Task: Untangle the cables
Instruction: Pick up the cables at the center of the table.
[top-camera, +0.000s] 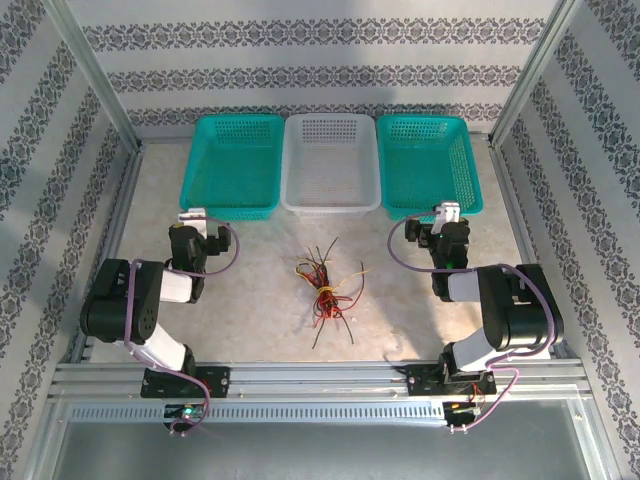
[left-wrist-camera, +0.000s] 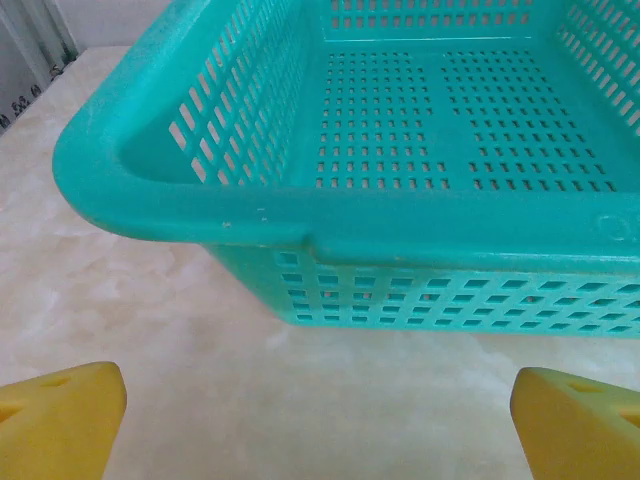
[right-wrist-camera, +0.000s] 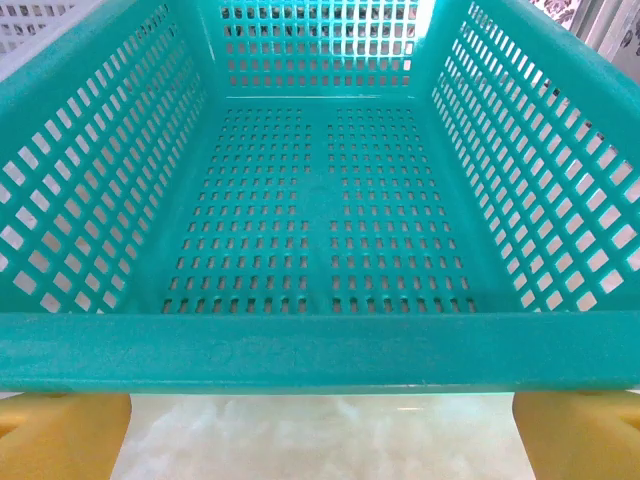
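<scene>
A tangled bundle of thin red, black and yellow cables (top-camera: 325, 285) lies on the table's middle, between the two arms. My left gripper (top-camera: 199, 222) sits well to the left of it, facing the left teal basket (top-camera: 235, 165). Its yellow fingers (left-wrist-camera: 60, 420) stand wide apart with only bare table between them, so it is open (left-wrist-camera: 320, 435). My right gripper (top-camera: 446, 222) sits to the right of the cables, facing the right teal basket (top-camera: 428, 162). Its yellow fingertips (right-wrist-camera: 62, 435) are also far apart, and it is open and empty (right-wrist-camera: 320, 440).
A white basket (top-camera: 331, 162) stands between the two teal ones at the back. The near rim of the left teal basket (left-wrist-camera: 350, 215) and of the right teal basket (right-wrist-camera: 320, 352) lie close ahead of the grippers. Metal frame rails border the table (top-camera: 270, 300).
</scene>
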